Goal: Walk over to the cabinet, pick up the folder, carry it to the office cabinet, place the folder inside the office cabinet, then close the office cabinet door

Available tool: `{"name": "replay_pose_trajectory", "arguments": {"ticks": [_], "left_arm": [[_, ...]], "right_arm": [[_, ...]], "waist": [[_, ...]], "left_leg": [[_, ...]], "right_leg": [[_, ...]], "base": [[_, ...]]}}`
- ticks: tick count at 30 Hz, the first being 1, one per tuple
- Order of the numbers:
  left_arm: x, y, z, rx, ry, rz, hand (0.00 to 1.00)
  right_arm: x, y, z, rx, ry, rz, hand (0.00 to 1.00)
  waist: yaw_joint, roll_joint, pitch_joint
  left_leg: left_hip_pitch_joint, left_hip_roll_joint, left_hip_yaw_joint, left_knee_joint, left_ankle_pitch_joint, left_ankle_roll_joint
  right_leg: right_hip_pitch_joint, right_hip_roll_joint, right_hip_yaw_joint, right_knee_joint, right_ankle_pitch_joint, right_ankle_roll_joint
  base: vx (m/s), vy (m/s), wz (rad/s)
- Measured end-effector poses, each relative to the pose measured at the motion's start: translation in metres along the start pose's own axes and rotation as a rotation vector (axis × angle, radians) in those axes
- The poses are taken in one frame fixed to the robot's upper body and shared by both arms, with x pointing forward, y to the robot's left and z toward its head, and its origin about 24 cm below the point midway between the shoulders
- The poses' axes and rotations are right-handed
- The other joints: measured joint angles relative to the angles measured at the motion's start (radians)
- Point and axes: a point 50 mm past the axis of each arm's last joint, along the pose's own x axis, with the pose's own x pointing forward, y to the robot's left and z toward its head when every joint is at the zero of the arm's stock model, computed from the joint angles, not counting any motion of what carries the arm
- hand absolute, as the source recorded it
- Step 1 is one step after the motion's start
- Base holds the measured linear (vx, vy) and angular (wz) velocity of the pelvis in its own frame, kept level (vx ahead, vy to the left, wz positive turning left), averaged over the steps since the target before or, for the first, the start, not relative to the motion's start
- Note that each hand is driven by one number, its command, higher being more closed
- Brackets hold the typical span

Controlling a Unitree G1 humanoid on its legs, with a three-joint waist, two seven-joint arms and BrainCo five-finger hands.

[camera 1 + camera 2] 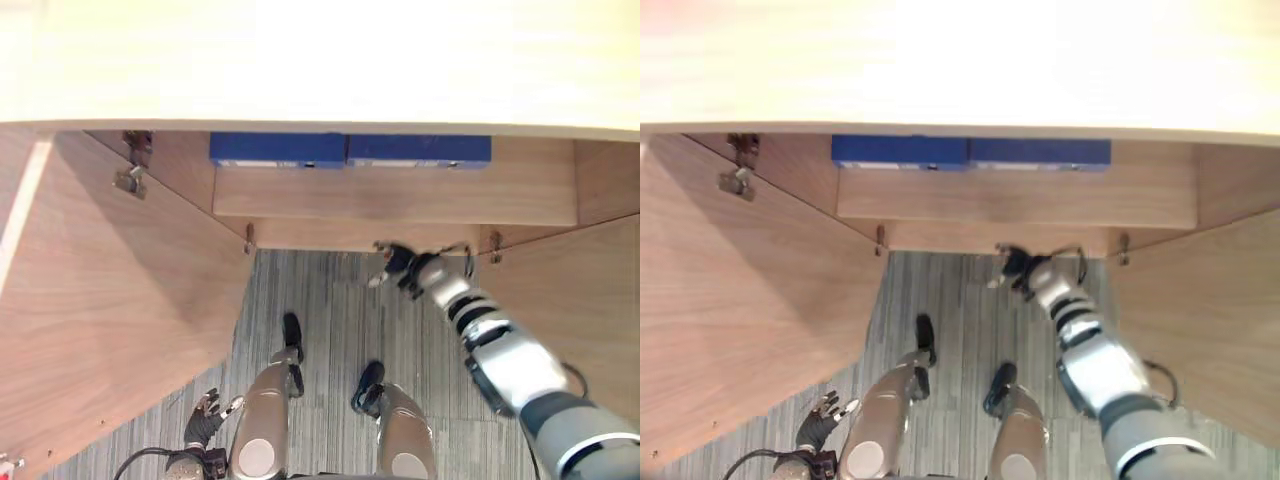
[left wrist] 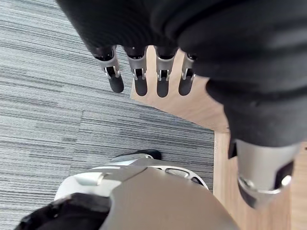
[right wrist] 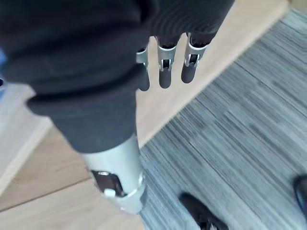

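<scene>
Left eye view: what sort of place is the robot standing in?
Probably an office: a light wood cabinet with its doors open, blue folders on its shelf, and grey striped carpet on the floor.

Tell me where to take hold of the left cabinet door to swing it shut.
Take the left cabinet door by its free edge, beside the left hand, from the outer face. The hinges sit at the opposite edge and the inner face is plain board, so that edge likely gives most leverage.
</scene>
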Motion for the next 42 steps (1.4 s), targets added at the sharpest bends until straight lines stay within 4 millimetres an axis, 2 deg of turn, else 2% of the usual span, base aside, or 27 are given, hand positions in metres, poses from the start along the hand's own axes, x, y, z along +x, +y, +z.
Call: {"name": "replay_pose_trajectory", "arguments": {"ticks": [1,2,3,5,6,7,8,10,11,15,17,18,21,23,25,26,27,28,29,31,32,33,35,36,38,41,42], "left_arm": [[0.000,0.001,-0.002,-0.001,0.008,0.006,0.00],[0.000,0.002,-0.008,-0.010,0.041,0.020,0.00],[-0.001,0.003,-0.012,-0.011,0.057,0.028,0.00],[-0.002,0.002,-0.018,-0.026,0.079,0.036,0.00],[-0.003,-0.001,-0.023,-0.044,0.103,0.042,0.00],[-0.004,-0.004,-0.027,-0.057,0.119,0.044,0.00],[-0.003,-0.003,-0.027,-0.045,0.120,0.047,0.00],[-0.003,0.000,-0.031,0.002,0.142,0.058,0.00],[-0.004,0.002,-0.035,0.057,0.163,0.060,0.00],[-0.006,0.003,-0.045,0.161,0.204,0.067,0.00],[-0.002,0.000,-0.043,0.169,0.205,0.064,0.00],[-0.001,0.001,-0.044,0.171,0.215,0.073,0.00],[-0.003,0.006,-0.057,0.137,0.286,0.119,0.00],[-0.005,0.008,-0.063,0.116,0.316,0.139,0.00],[-0.006,0.008,-0.064,0.102,0.320,0.153,0.00],[-0.006,0.008,-0.063,0.100,0.314,0.160,0.00],[-0.006,0.008,-0.063,0.100,0.313,0.163,0.00],[-0.006,0.007,-0.063,0.105,0.310,0.172,0.00],[-0.006,0.007,-0.063,0.106,0.310,0.179,0.00],[-0.006,0.009,-0.062,0.110,0.308,0.193,0.00],[-0.006,0.009,-0.063,0.120,0.311,0.191,0.00],[-0.006,0.007,-0.063,0.131,0.314,0.183,0.00],[-0.004,0.002,-0.062,0.141,0.311,0.167,0.00],[-0.004,0.003,-0.062,0.143,0.310,0.168,0.00],[-0.005,0.004,-0.063,0.155,0.317,0.165,0.00],[-0.006,0.007,-0.066,0.158,0.338,0.180,0.00],[-0.007,0.008,-0.068,0.149,0.348,0.186,0.00]], "right_arm": [[0.002,0.013,-0.003,0.027,0.004,0.029,0.00],[0.004,0.045,-0.014,0.104,0.022,0.097,0.00],[0.005,0.062,-0.021,0.169,0.038,0.127,0.00],[0.003,0.082,-0.035,0.272,0.069,0.143,0.00],[-0.001,0.097,-0.051,0.342,0.108,0.150,0.00],[-0.007,0.110,-0.071,0.405,0.155,0.144,0.00],[-0.011,0.117,-0.082,0.441,0.184,0.138,0.00],[-0.026,0.139,-0.117,0.552,0.278,0.115,0.00],[-0.041,0.154,-0.142,0.627,0.349,0.087,0.00],[-0.080,0.183,-0.195,0.828,0.502,-0.028,0.00],[-0.096,0.190,-0.212,0.938,0.562,-0.097,0.00],[-0.099,0.187,-0.216,1.000,0.564,-0.157,0.00],[-0.111,0.187,-0.231,1.176,0.605,-0.309,0.00],[-0.118,0.188,-0.238,1.249,0.631,-0.387,0.00],[-0.121,0.185,-0.240,1.247,0.637,-0.428,0.00],[-0.119,0.181,-0.239,1.239,0.627,-0.442,0.00],[-0.118,0.179,-0.238,1.235,0.621,-0.449,0.00],[-0.116,0.174,-0.237,1.226,0.614,-0.475,0.00],[-0.116,0.174,-0.237,1.223,0.618,-0.482,0.00],[-0.113,0.173,-0.233,1.208,0.616,-0.482,0.00],[-0.111,0.171,-0.233,1.194,0.612,-0.481,0.00],[-0.112,0.170,-0.234,1.177,0.620,-0.478,0.00],[-0.113,0.166,-0.239,1.127,0.646,-0.466,0.00],[-0.114,0.166,-0.240,1.126,0.654,-0.467,0.00],[-0.114,0.165,-0.242,1.124,0.659,-0.472,0.00],[-0.114,0.166,-0.241,1.127,0.660,-0.468,0.00],[-0.115,0.167,-0.242,1.129,0.670,-0.466,0.00]], "waist": [[0.001,-0.001,-0.004],[0.006,0.000,-0.032],[0.010,-0.003,-0.046],[0.029,-0.005,-0.074],[0.044,0.004,-0.110],[0.048,0.010,-0.137],[0.045,0.004,-0.148],[0.040,-0.014,-0.202],[0.034,-0.022,-0.236],[-0.006,-0.020,-0.320],[-0.018,-0.014,-0.331],[-0.030,-0.014,-0.336],[-0.050,-0.019,-0.350],[-0.057,-0.022,-0.355],[-0.060,-0.021,-0.351],[-0.058,-0.006,-0.350],[-0.057,-0.005,-0.346],[-0.062,0.006,-0.336],[-0.060,0.007,-0.332],[-0.050,-0.001,-0.318],[-0.058,-0.010,-0.310],[-0.059,-0.002,-0.307],[-0.055,0.007,-0.290],[-0.054,0.005,-0.288],[-0.046,0.005,-0.282],[-0.050,-0.002,-0.275],[-0.056,-0.001,-0.274]], "left_leg": [[0.006,0.014,-0.001,0.023,-0.016,-0.001],[0.004,0.048,-0.024,0.089,-0.057,-0.013],[0.004,0.055,-0.068,0.126,-0.069,-0.026],[0.005,0.045,-0.206,0.173,-0.098,-0.035],[0.019,0.042,-0.304,0.185,-0.148,-0.053],[0.046,0.045,-0.342,0.180,-0.185,-0.098],[0.055,0.041,-0.339,0.182,-0.187,-0.097],[0.079,0.038,-0.318,0.164,-0.191,-0.093],[0.119,0.028,-0.290,0.123,-0.183,-0.084],[0.261,-0.016,-0.217,-0.054,-0.122,-0.059],[0.308,-0.019,-0.183,-0.106,-0.103,-0.055],[0.332,-0.018,-0.153,-0.132,-0.094,-0.055],[0.412,-0.019,-0.069,-0.205,-0.076,-0.053],[0.454,-0.020,-0.014,-0.243,-0.071,-0.057],[0.475,-0.013,0.043,-0.255,-0.073,-0.058],[0.475,0.007,0.093,-0.254,-0.081,-0.049],[0.475,0.015,0.120,-0.254,-0.082,-0.047],[0.485,0.029,0.175,-0.250,-0.072,-0.050],[0.499,0.039,0.215,-0.248,-0.071,-0.052],[0.528,0.043,0.276,-0.231,-0.081,-0.064],[0.532,0.046,0.274,-0.215,-0.090,-0.062],[0.528,0.045,0.239,-0.213,-0.110,-0.047],[0.533,0.023,0.159,-0.220,-0.132,-0.048],[0.537,0.024,0.165,-0.223,-0.131,-0.051],[0.563,0.022,0.203,-0.260,-0.130,-0.055],[0.590,0.032,0.231,-0.257,-0.129,-0.063],[0.599,0.040,0.245,-0.255,-0.127,-0.080]], "right_leg": [[0.015,0.012,0.004,-0.010,0.002,-0.003],[0.042,0.047,0.013,-0.030,0.006,-0.010],[0.053,0.062,0.023,-0.042,0.008,-0.015],[0.069,0.086,0.055,-0.053,0.012,-0.023],[0.076,0.107,0.082,-0.058,0.015,-0.026],[0.091,0.120,0.096,-0.065,0.017,-0.023],[0.103,0.118,0.098,-0.075,0.021,-0.018],[0.128,0.116,0.111,-0.122,0.043,-0.006],[0.160,0.106,0.127,-0.170,0.066,0.007],[0.236,0.069,0.173,-0.278,0.121,0.039],[0.263,0.069,0.195,-0.327,0.154,0.043],[0.267,0.073,0.224,-0.350,0.174,0.044],[0.280,0.080,0.300,-0.387,0.207,0.043],[0.279,0.085,0.351,-0.402,0.227,0.043],[0.261,0.093,0.355,-0.407,0.254,0.034],[0.231,0.096,0.282,-0.403,0.276,0.008],[0.218,0.088,0.203,-0.397,0.269,-0.020],[0.207,0.026,-0.050,-0.333,0.220,-0.095],[0.210,-0.023,-0.190,-0.288,0.212,-0.111],[0.216,-0.091,-0.354,-0.223,0.241,-0.128],[0.211,-0.087,-0.354,-0.210,0.258,-0.101],[0.208,-0.078,-0.348,-0.216,0.263,-0.094],[0.193,-0.064,-0.329,-0.225,0.258,-0.097],[0.190,-0.064,-0.329,-0.224,0.238,-0.091],[0.205,-0.083,-0.417,-0.212,0.224,-0.092],[0.212,-0.057,-0.406,-0.245,0.262,-0.064],[0.217,-0.042,-0.395,-0.257,0.271,-0.057]], "base": [[0.04,-0.081,-0.41],[-0.01,-0.071,-0.42],[-0.03,-0.069,-0.46],[-0.03,-0.060,-0.59],[0.00,-0.002,-0.82],[0.02,0.060,-0.57],[0.04,0.094,-0.31],[0.07,0.091,-0.22],[0.10,0.118,-0.27],[0.10,0.103,-0.31],[0.03,0.058,-0.46],[-0.02,0.059,-0.64],[-0.03,0.054,-0.79],[-0.04,0.062,-0.86],[-0.08,0.027,-0.99],[-0.10,-0.043,-0.99],[-0.13,-0.067,-1.23],[-0.10,-0.032,-1.10],[-0.08,-0.016,-1.07],[-0.04,-0.015,-1.10],[-0.04,-0.043,-1.02],[-0.07,-0.051,-0.73],[-0.07,-0.032,-0.50],[-0.05,0.000,-0.39],[0.00,0.022,-0.70],[0.02,0.018,-0.62],[0.02,-0.003,-0.45]]}}
